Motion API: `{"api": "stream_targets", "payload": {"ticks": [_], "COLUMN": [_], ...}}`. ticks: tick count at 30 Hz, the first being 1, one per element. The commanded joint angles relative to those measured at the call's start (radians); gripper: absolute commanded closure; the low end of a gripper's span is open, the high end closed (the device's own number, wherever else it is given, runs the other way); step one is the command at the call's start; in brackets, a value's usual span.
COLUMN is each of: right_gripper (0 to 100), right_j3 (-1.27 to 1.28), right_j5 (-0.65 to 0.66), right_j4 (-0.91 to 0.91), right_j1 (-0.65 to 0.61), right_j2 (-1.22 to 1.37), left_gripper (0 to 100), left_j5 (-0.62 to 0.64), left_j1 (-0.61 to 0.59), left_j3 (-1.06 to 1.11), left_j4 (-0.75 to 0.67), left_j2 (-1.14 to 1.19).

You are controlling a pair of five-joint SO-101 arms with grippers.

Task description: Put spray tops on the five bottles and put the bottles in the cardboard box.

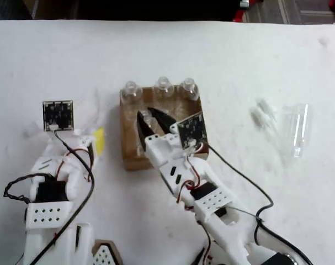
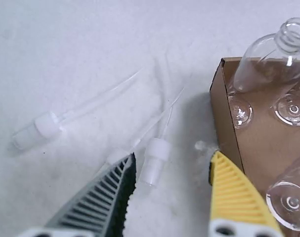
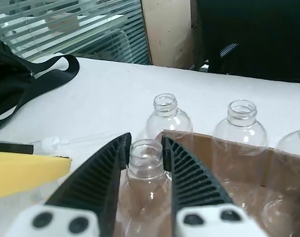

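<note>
The cardboard box (image 1: 133,157) sits mid-table with three clear, open-necked bottles (image 1: 163,85) along its far wall. My right gripper (image 1: 149,118) is inside the box, its black fingers (image 3: 105,173) shut on the neck of a fourth bottle (image 3: 146,158). A fifth bottle (image 1: 298,130) lies on its side at the right, with spray tops (image 1: 265,116) beside it. My left gripper (image 2: 173,158) is open just left of the box (image 2: 224,113). A white spray top (image 2: 152,158) lies on the table between its fingers, and another spray top (image 2: 41,131) lies farther off.
The white table (image 1: 222,55) stretches wide behind the box. A black strap (image 3: 26,84) lies at the table's far left in the right wrist view. Cables trail from both arms near the front edge.
</note>
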Motion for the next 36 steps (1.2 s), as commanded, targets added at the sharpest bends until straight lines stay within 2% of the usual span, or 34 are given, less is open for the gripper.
{"api": "stream_targets", "payload": {"ticks": [1,10,17,31,36], "right_gripper": [97.8,97.4,83.1,82.4,71.1], "right_j3": [-0.003,0.005,0.006,0.025,0.026], "right_j5": [-0.003,-0.002,-0.002,-0.002,-0.002], "right_j4": [-0.027,0.047,0.094,0.101,0.128], "right_j1": [-0.018,-0.073,-0.081,-0.139,-0.137], "right_j2": [-0.008,-0.018,-0.018,-0.019,-0.019], "left_gripper": [77,77,77,77,77], "left_j5": [0.003,0.003,0.003,0.003,0.003], "left_j1": [-0.012,-0.015,-0.015,-0.015,-0.015], "left_j3": [-0.008,-0.008,-0.008,-0.008,-0.008], "left_j4": [-0.018,-0.017,-0.018,-0.021,-0.021], "left_j2": [-0.019,-0.019,-0.019,-0.019,-0.019]}}
